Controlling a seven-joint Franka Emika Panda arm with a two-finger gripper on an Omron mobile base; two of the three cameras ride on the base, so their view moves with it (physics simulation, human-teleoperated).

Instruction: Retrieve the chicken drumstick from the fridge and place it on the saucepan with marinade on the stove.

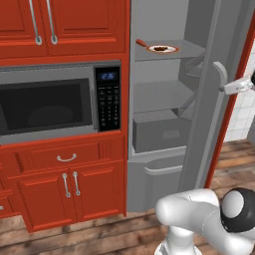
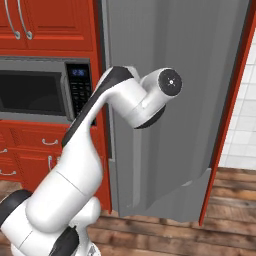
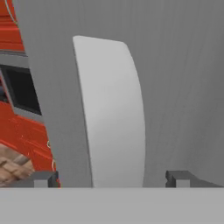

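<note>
Glossy white rounded arm (image 2: 75, 165), dark joints, small dark claw (image 3: 112, 178) tips

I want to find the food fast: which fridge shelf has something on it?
The top shelf: it carries a white pan with a short orange handle, holding the dark drumstick. The shelf below looks bare.

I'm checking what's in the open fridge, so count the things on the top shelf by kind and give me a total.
Pan: 1
Chicken drumstick lying in that pan: 1
Total: 2
</note>
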